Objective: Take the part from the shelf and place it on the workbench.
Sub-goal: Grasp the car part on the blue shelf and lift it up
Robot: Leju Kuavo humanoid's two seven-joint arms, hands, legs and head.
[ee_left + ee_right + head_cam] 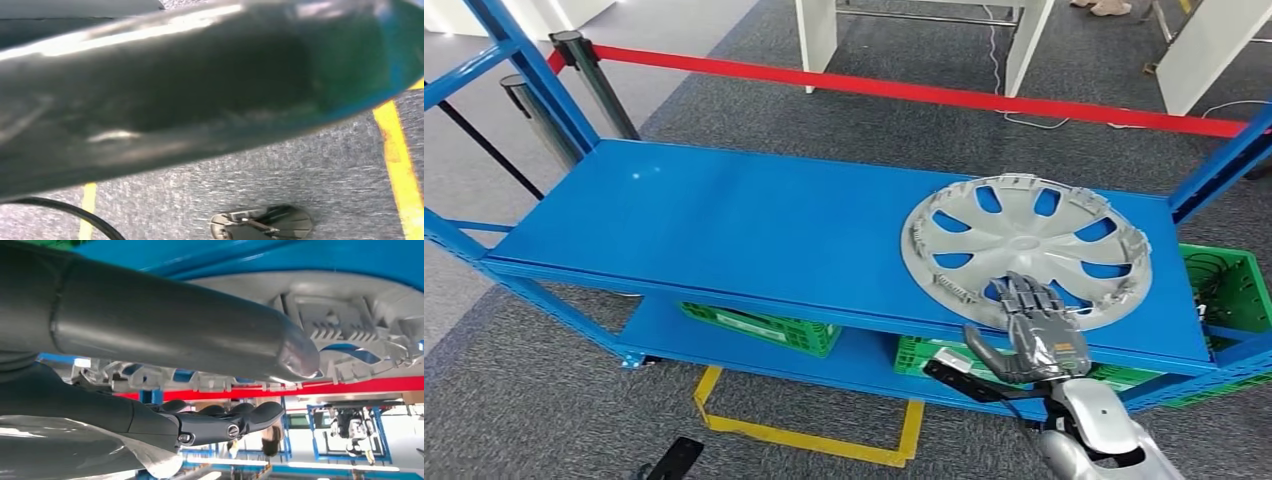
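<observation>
The part here is a grey wheel cover (1027, 248), lying flat on the top board of the blue shelf (724, 220), toward the shelf's right end and close to its front edge, its near rim almost at that edge. The right hand (1036, 325) comes up from below the front edge and lies directly at the cover's near rim: its dark fingers (1024, 300) are stretched forward over the rim and onto the spoked face, while the thick thumb (984, 350) sticks out to the side in front of the shelf's front edge. In the right wrist view the thumb (200, 335) runs beneath the cover's ribbed rim (340, 325) and the fingers (235, 420) lie on the other side of it, so the rim sits between them; fingers and thumb are still apart, and I cannot tell for sure whether either already presses on the plastic, so I judge the hand to be spread round the rim rather than holding it. The cover is round, so no long axis matters; what matters is that it lies straight ahead of the right hand, edge toward the palm. The left hand's state cannot be told: the left wrist view shows a dark blurred surface and grey carpet (310, 170) with yellow floor tape (400, 165). The next move probably calls for closing thumb and fingers on the rim before lifting.
</observation>
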